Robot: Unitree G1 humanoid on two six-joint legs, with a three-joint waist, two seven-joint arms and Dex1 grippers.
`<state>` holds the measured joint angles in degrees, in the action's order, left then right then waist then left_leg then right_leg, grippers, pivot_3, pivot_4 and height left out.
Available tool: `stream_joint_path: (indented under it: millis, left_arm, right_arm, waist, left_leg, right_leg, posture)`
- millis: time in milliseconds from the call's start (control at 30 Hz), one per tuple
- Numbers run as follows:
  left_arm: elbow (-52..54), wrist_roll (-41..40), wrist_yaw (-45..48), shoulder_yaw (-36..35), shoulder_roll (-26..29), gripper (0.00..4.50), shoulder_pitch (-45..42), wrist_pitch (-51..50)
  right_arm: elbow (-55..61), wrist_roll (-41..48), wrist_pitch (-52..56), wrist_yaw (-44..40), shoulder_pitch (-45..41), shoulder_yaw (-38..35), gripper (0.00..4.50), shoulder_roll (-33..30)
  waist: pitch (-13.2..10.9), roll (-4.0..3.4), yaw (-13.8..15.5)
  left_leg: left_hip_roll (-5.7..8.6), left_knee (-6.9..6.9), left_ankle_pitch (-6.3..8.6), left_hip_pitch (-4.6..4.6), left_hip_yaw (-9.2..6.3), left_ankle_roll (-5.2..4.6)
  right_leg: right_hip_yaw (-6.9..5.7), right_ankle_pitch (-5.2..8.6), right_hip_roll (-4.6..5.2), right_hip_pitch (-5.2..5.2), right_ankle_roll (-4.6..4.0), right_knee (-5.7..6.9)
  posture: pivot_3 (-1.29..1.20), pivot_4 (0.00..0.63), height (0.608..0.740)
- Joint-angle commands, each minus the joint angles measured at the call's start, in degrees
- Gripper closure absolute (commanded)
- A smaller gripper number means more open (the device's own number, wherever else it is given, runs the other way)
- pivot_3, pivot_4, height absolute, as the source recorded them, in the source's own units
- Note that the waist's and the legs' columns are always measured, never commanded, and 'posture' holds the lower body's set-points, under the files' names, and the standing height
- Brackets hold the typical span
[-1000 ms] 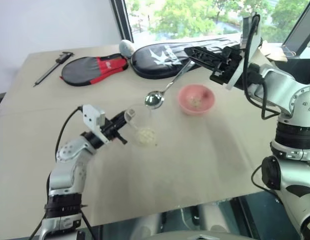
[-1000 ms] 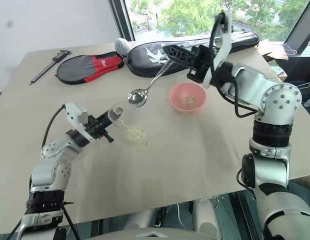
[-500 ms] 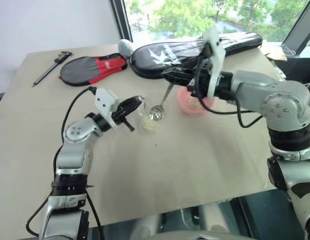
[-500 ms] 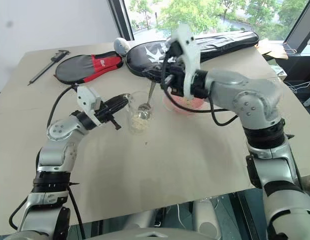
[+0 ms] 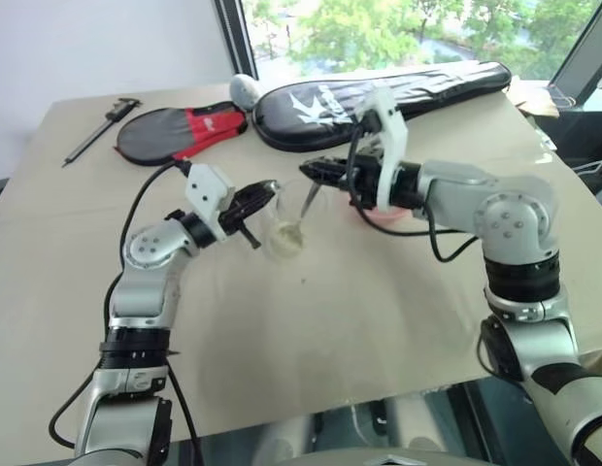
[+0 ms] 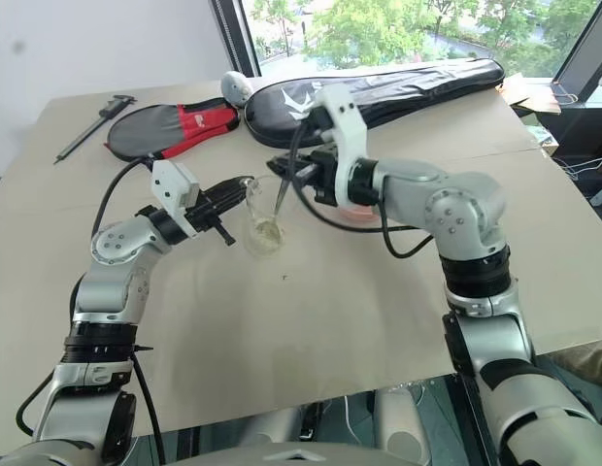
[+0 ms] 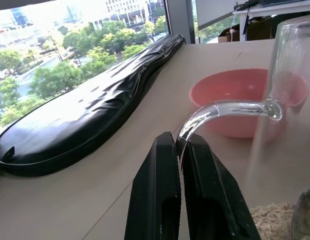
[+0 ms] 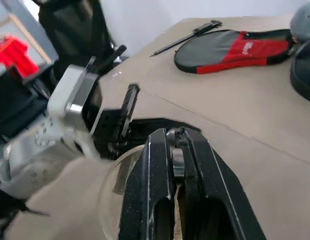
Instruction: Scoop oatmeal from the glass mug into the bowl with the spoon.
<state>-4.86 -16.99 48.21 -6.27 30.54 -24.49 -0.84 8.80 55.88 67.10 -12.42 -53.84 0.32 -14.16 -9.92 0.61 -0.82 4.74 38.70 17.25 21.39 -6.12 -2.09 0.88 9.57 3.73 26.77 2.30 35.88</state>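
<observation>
Left eye view: spoon (image 5: 308,201) dips into glass mug (image 5: 284,221).

The small clear glass mug (image 7: 290,75) looked smooth and glossy, its curved handle glinting. The round pink bowl (image 7: 230,90) had a smooth satin finish. The long black racket case (image 7: 90,105) showed faintly shiny, creased cloth. The beige tabletop (image 5: 379,330) was matt.
</observation>
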Motion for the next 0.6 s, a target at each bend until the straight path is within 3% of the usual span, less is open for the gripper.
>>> stream_joint_path:
  millis: [33, 267, 600]
  left_arm:
    - [-0.47, -0.04, -1.43, -1.96, -0.57, 4.43, -0.10, 4.31]
    - [-3.38, 0.36, -2.29, -1.54, -1.29, 4.43, -0.13, 7.52]
    - [-7.77, 1.82, -6.03, -1.80, -4.11, 4.43, -2.69, 14.18]
  right_arm:
    - [-0.80, 3.76, 3.59, 2.51, -3.60, -5.73, 4.50, 0.40]
    - [-2.71, 7.02, 8.01, 6.16, -5.05, -11.64, 4.50, 0.85]
    - [-13.25, 17.94, 11.88, 25.32, -6.85, -25.41, 4.50, 5.28]
  waist:
    - [0.00, 0.00, -0.01]
    - [0.00, 0.00, -0.17]
    - [0.01, -0.01, -0.21]
  left_leg:
    - [0.01, 0.00, 0.00, 0.00, 0.00, 0.00]
    - [0.00, 0.00, 0.00, 0.03, 0.00, 0.00]
    - [0.01, 0.23, -0.01, 0.25, -0.01, 0.00]
  right_leg:
    - [0.00, 0.00, 0.00, 0.00, 0.00, 0.00]
    - [0.00, 0.00, 0.00, 0.02, 0.01, 0.00]
    - [0.00, -0.04, 0.01, 0.16, 0.05, 0.12]
  posture:
    - [0.00, 0.150, 0.740]
    - [0.00, 0.150, 0.740]
    - [0.00, 0.150, 0.740]
